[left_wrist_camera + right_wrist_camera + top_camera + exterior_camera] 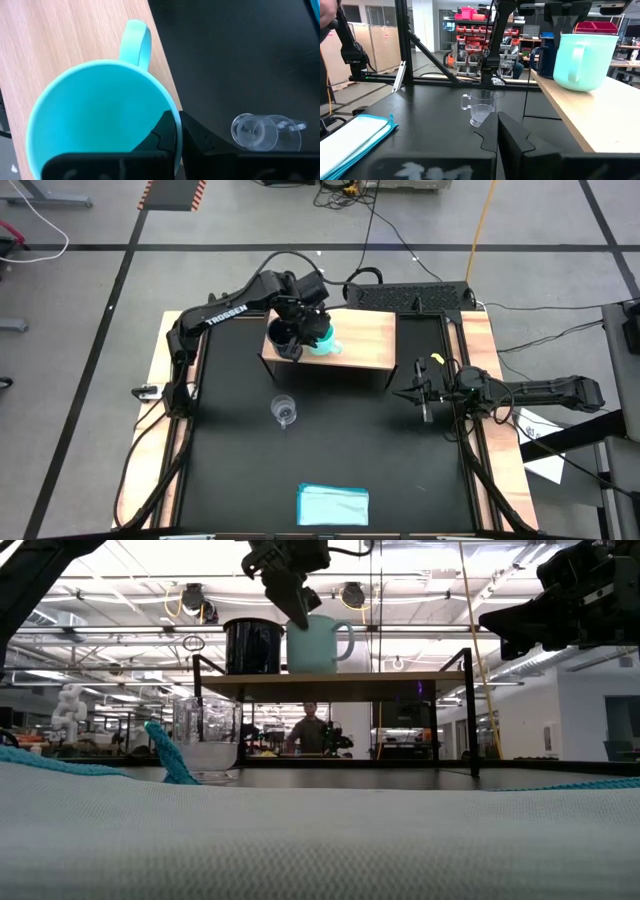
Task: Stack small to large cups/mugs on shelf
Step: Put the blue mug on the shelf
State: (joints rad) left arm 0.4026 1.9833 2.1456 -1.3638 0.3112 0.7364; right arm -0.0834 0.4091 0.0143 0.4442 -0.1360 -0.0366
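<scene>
The turquoise mug [322,340] is on the light-wood shelf [366,340], close beside the dark navy mug [282,337], which stands on its base at the shelf's left end. My left gripper [312,326] is above the turquoise mug, shut on its rim. The clear glass cup [284,412] stands on the black table in front of the shelf. My right gripper [424,406] waits shut and empty over the table's right side. My left gripper pinches the turquoise mug's rim [176,111] about a quarter turn round from the handle [138,40], one finger [161,134] inside the mug and one [201,137] outside. The fingers point down from above. The mug is upright at shelf level [315,648]; whether its base touches the wood I cannot tell.
A folded light blue cloth [333,505] lies near the table's front edge and fills the low view's foreground. The shelf's right half is bare wood. A person [312,730] stands in the room behind the table.
</scene>
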